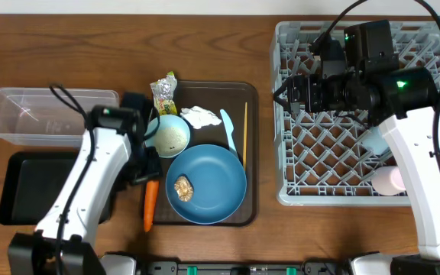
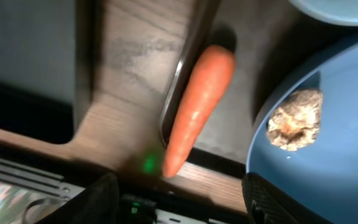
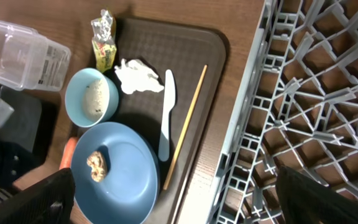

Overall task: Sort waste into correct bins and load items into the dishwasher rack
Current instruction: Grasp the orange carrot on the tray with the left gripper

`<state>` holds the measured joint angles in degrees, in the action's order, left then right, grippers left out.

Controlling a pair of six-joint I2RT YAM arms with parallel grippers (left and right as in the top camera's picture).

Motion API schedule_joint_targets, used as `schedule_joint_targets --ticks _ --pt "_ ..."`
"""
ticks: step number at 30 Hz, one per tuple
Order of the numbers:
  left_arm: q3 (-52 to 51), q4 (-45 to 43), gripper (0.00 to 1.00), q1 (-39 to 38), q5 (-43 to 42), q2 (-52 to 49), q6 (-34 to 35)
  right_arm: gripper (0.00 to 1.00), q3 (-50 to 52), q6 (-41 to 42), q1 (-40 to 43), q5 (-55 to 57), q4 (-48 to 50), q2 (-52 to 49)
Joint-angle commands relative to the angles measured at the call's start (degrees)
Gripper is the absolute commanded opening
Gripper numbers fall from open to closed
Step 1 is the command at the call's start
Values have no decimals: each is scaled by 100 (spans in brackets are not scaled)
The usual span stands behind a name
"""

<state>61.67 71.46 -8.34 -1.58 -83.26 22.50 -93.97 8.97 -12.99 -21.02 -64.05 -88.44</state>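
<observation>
The orange carrot lies along the left rim of the brown serving tray. My left gripper is open and empty just above it. The blue plate carries the brown food lump. The light blue bowl holds rice grains. The wrapper, napkin, knife and chopstick lie on the tray. My right gripper is open and empty over the grey rack's left edge. A light blue cup and a pink cup sit in the rack.
The clear tub stands at the far left, with the black tray in front of it, beside my left arm. The rack fills the right side. A strip of bare wooden table lies between the serving tray and the rack.
</observation>
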Motion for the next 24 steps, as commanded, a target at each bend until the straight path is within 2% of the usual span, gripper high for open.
schedule_joint_targets --ticks 1,3,4,5,15,24 --pt "-553 -251 65 28 -203 476 74 95 2 -26 -20 28 0 -7" --pt "-962 -649 61 28 -205 608 103 96 2 -26 -22 31 4 -7" --pt "-1093 -800 52 28 -205 632 120 96 2 -26 -22 28 7 -7" --pt "-1248 -988 48 28 -212 634 122 96 2 -26 -22 28 9 -7" --pt "-1952 -1971 48 28 -229 616 -151 96 2 -26 -22 26 0 -7" --pt "-2146 -2304 47 28 -229 614 -341 96 2 -26 -20 28 -2 -7"
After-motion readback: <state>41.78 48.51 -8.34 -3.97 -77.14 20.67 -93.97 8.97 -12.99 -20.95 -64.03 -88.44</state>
